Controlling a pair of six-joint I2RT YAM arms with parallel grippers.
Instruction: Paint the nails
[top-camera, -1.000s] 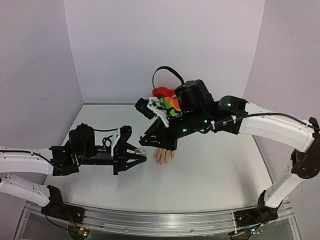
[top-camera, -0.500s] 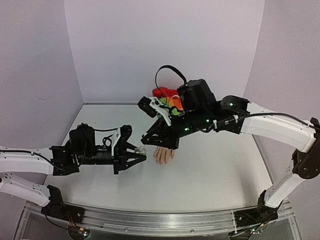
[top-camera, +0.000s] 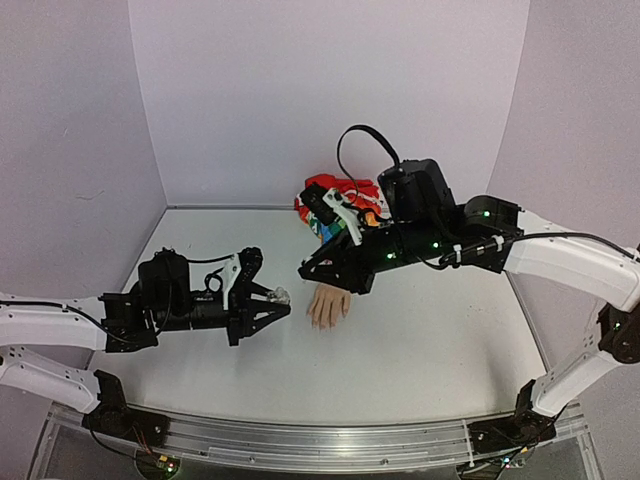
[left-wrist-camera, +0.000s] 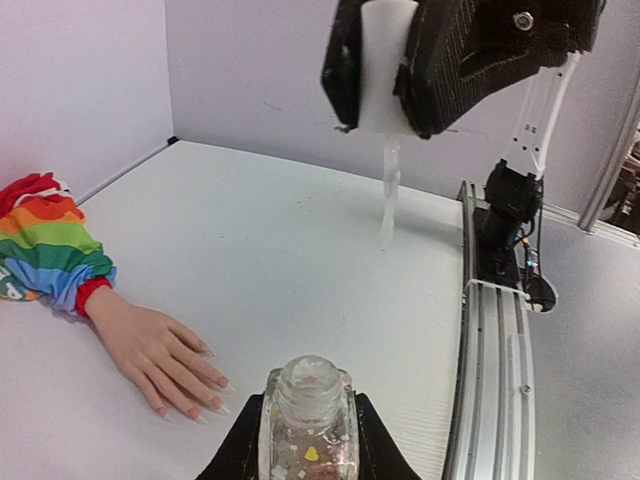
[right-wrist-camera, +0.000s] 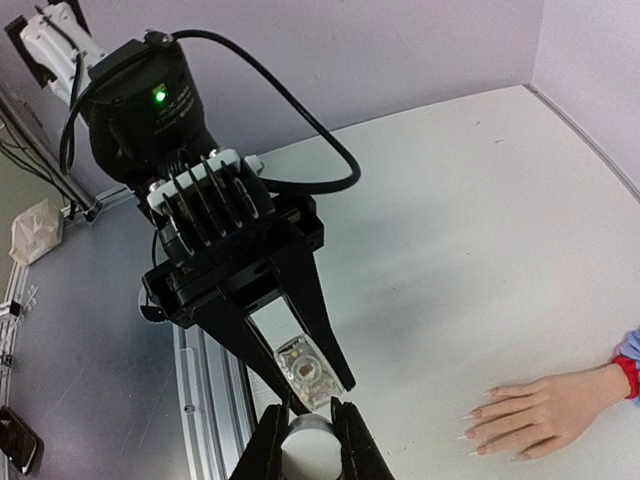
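Note:
The pale fake hand (top-camera: 327, 306) lies palm down on the table, its rainbow sleeve (top-camera: 335, 192) running to the back wall. Its nails (left-wrist-camera: 213, 382) are pinkish and point toward my left gripper. My left gripper (top-camera: 282, 303) is shut on a small clear bottle (left-wrist-camera: 308, 415) with an open neck, just left of the fingertips. My right gripper (top-camera: 308, 270) is shut on a white cap (left-wrist-camera: 386, 62) whose clear brush (left-wrist-camera: 387, 205) hangs free above the bottle. In the right wrist view the cap (right-wrist-camera: 308, 452) sits over the bottle (right-wrist-camera: 308, 375), and the hand (right-wrist-camera: 545, 415) lies to the right.
Lilac walls enclose the white table (top-camera: 420, 350) at the back and on both sides. A metal rail (top-camera: 330, 440) with the arm bases runs along the near edge. The right arm's black cable (top-camera: 365, 140) loops above the sleeve.
My right gripper has moved up and to the right, away from the bottle, with the cap and brush. More of the sleeve shows. The left gripper and bottle have stayed still.

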